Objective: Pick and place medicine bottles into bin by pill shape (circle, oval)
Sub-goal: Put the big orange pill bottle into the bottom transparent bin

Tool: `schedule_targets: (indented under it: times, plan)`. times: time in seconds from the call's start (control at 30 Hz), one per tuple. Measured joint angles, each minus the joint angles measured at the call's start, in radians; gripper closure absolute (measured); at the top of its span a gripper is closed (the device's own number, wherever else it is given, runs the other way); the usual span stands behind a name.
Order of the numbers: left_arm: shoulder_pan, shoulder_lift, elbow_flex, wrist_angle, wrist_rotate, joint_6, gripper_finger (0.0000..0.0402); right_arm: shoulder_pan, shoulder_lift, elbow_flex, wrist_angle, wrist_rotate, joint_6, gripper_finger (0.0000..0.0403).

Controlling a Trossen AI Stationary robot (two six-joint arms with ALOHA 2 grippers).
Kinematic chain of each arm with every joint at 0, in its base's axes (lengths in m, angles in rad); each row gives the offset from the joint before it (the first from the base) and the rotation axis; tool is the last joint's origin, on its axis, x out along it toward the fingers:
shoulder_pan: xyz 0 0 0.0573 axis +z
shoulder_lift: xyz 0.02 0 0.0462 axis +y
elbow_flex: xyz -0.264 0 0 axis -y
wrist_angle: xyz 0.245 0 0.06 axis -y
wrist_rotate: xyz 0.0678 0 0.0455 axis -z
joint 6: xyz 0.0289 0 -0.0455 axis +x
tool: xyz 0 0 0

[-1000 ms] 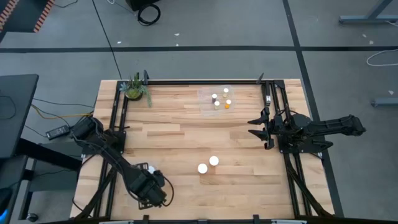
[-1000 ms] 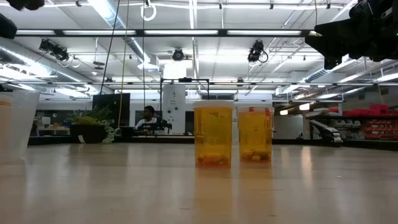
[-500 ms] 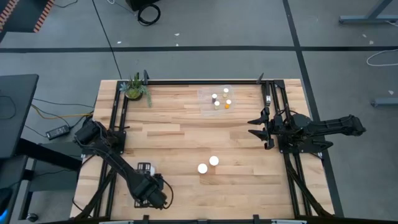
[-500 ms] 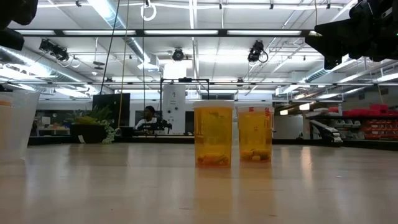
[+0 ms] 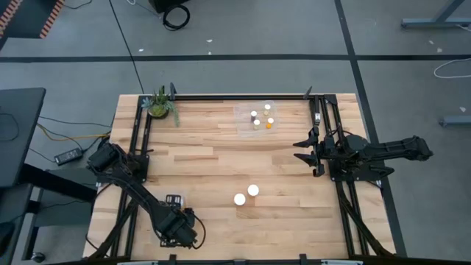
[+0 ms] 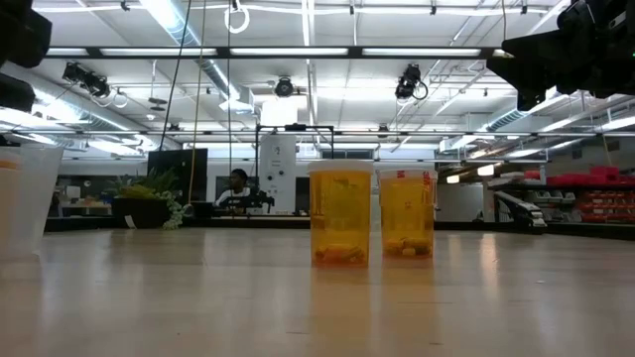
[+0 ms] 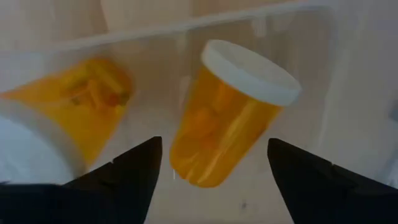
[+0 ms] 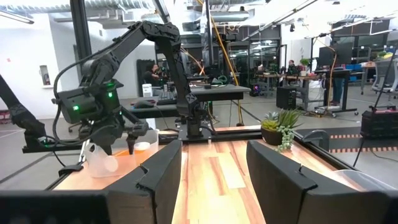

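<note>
Over the clear bin (image 7: 323,37) at the near left corner of the table (image 5: 213,158), the left gripper (image 7: 211,168) hangs with its fingers spread wide and nothing between them that it squeezes. An orange bottle (image 7: 230,118) with a white cap lies tilted inside the bin, just under the gap between the two fingers, and I cannot tell if a finger touches it. A second orange bottle (image 7: 74,106) lies on its side close beside it in the same bin.

The step looks like grasping a bottle in the bin. To do it well, the left gripper should go straight down around the bottle before it closes its fingers on it, so it does not bump the bottle or drag the bin.

Two more bottles (image 5: 246,195) stand side by side near the middle of the table, well apart from both grippers. Some small bottles (image 5: 261,118) sit in another clear bin at the far side.

The right gripper (image 8: 214,168) waits at the right edge of the table, fingers partly apart and holding nothing.
</note>
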Motion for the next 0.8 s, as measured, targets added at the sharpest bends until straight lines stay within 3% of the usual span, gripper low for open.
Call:
schedule_targets:
  times: [0.5,0.63,0.8]
  plan:
    - [-0.002,0.000,0.000,0.054,-0.043,0.008,0.0235,0.000,0.000,0.000,0.000,0.000,0.000,0.0214]
    - [-0.002,0.000,0.000,0.052,-0.051,0.027,0.0234,0.000,0.000,0.000,0.000,0.000,0.000,0.0214]
    - [-0.002,0.000,0.000,0.051,-0.069,-0.089,0.0185,0.000,0.000,0.000,0.000,0.000,0.000,0.0214]
